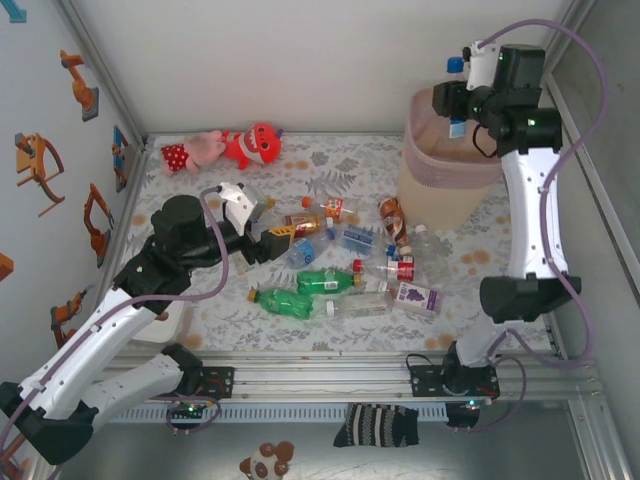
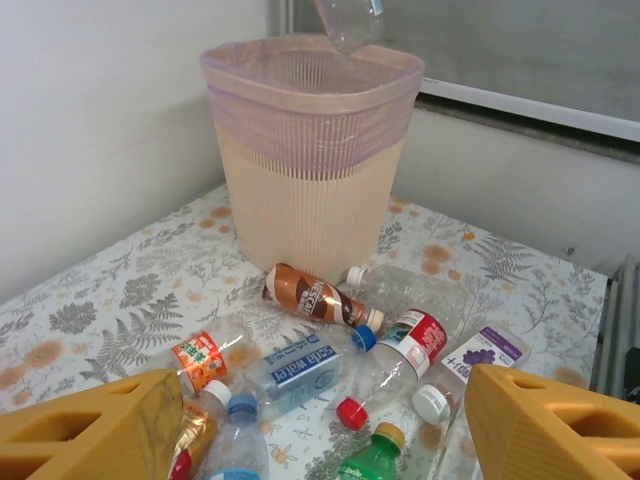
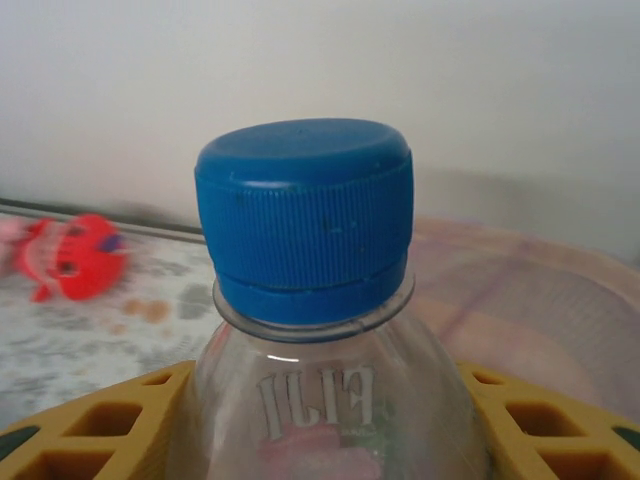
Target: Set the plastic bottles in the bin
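Blue-capped bottle (image 3: pixel 320 300), base cut off.

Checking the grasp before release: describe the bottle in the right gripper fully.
The bottle is clear plastic with a ribbed blue screw cap and embossed lettering on its shoulder; something red shows through lower down. It is held cap up, clamped between the right gripper's yellow fingers, above the bin's pink rim and apparently clear of it.

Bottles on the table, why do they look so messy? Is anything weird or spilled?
The plastic bottles lie tipped over in a jumble on the table, none standing. Two plush toys lie at the far edge, the odd ones out. One blue-capped bottle is held up over the bin. I see nothing spilled.
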